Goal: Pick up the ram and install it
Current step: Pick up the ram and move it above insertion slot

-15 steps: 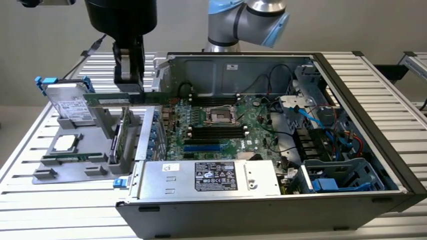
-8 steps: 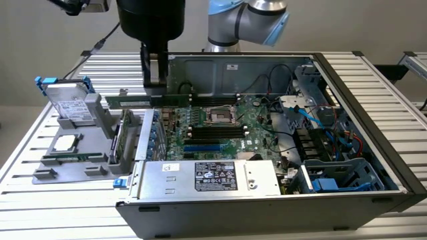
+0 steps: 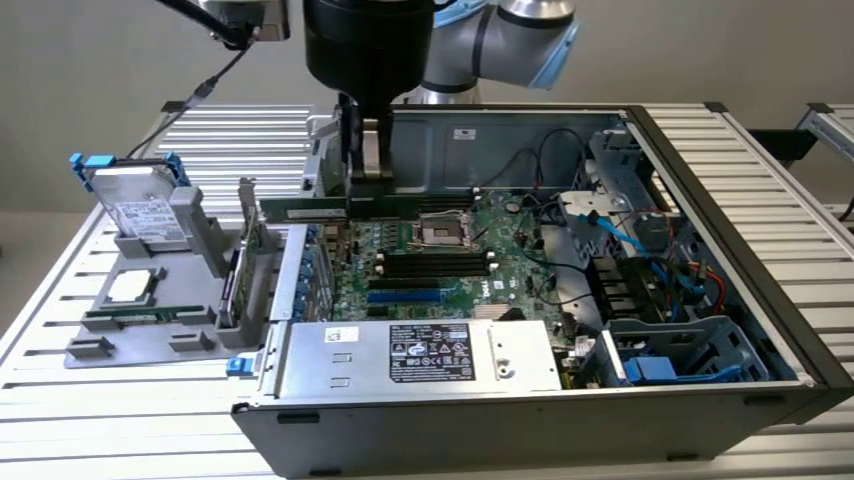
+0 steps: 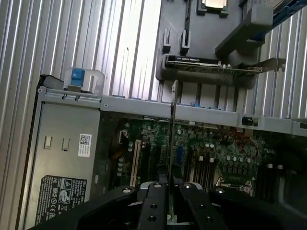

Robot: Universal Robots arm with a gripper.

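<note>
Half done: gripper [image 3: 368, 186] clamps the ram [image 3: 300, 211] at centre frame, over the motherboard [image 3: 461, 240]; it's not yet seated in the memory slots [image 3: 434, 263].

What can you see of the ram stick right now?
The ram is a slim, long dark-green stick that looks like bare circuit board. It stands on its long edge and is held level, pinched near its middle by the gripper, which is shut on it. It hangs over the open case, above the motherboard and clear of the black memory slots, so it is not seated. The wrist view shows it edge-on as a thin line. Its chips cannot be made out.
</note>
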